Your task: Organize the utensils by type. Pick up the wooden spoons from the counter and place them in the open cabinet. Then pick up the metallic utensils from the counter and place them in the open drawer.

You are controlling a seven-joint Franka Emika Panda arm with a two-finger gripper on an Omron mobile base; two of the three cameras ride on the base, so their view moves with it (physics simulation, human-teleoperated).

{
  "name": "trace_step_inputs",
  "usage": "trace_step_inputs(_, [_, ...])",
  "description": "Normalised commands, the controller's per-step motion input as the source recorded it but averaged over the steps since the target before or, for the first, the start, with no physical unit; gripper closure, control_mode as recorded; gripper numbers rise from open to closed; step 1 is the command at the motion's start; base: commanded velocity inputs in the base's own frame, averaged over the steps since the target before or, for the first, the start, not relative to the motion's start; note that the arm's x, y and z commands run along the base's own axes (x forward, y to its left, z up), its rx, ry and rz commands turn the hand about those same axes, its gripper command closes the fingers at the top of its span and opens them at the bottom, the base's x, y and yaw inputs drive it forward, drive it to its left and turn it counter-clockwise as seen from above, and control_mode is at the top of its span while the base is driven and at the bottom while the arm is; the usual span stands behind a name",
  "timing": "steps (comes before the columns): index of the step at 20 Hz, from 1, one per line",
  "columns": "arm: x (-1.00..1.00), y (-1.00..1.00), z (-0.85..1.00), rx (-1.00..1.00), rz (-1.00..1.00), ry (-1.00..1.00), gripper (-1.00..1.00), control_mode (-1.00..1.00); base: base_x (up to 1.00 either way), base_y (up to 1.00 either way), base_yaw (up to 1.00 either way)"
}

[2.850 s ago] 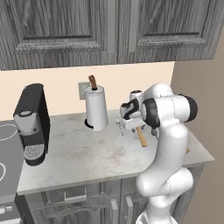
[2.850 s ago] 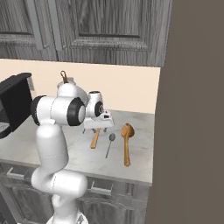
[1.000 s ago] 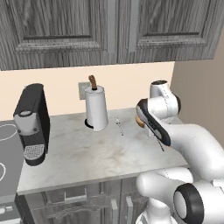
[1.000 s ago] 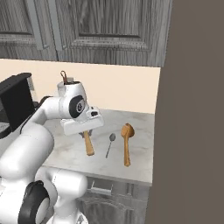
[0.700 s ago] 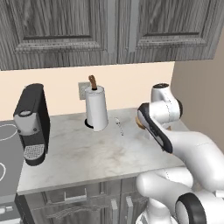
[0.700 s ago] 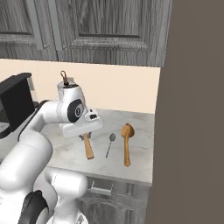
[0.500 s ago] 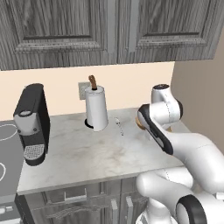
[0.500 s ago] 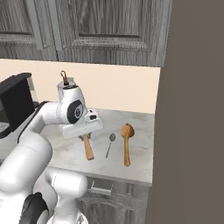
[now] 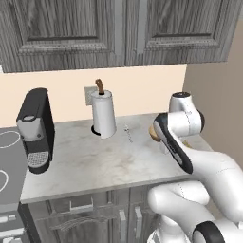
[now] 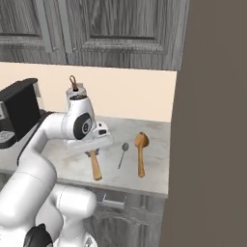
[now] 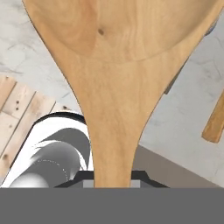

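My gripper (image 11: 114,175) is shut on the handle of one wooden spoon (image 11: 118,87), whose bowl looms large in the hand view above the marbled counter (image 11: 26,48). In the right base view the gripper (image 10: 91,148) hovers over the counter (image 10: 154,178), and the held spoon's handle (image 10: 95,168) points toward the front edge. The other wooden spoon (image 10: 140,153) lies to its right, with a small metallic spoon (image 10: 122,154) between them. A slimmer metallic utensil (image 9: 128,133) lies near the back. The wall cabinet (image 9: 118,33) doors in view are closed. The drawer is hard to make out.
A paper towel roll (image 9: 103,116) stands at the back of the counter and a black coffee machine (image 9: 35,128) at its left end. A stovetop (image 9: 5,175) adjoins on the left. A brown wall (image 10: 212,120) bounds the counter on the right.
The arm has sunk slightly and drawn a little toward the counter's front, carrying the held wooden spoon. The other utensils have stayed put.
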Motion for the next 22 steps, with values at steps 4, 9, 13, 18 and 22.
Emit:
trace_step_inputs(4, [0.0,0.0,0.0,0.0,0.0,0.0,1.0,1.0,-0.55,-0.07,0.02])
trace_step_inputs(9, [0.0,0.0,0.0,0.0,0.0,0.0,1.0,1.0,-0.46,-0.02,0.2])
trace_step_inputs(13, [0.0,0.0,0.0,0.0,0.0,0.0,1.0,1.0,-0.42,0.06,0.41])
trace_step_inputs(18, [0.0,0.0,0.0,0.0,0.0,0.0,1.0,1.0,-0.28,0.14,0.74])
trace_step_inputs(22, [0.0,0.0,0.0,0.0,0.0,0.0,1.0,1.0,-0.23,0.15,0.97])
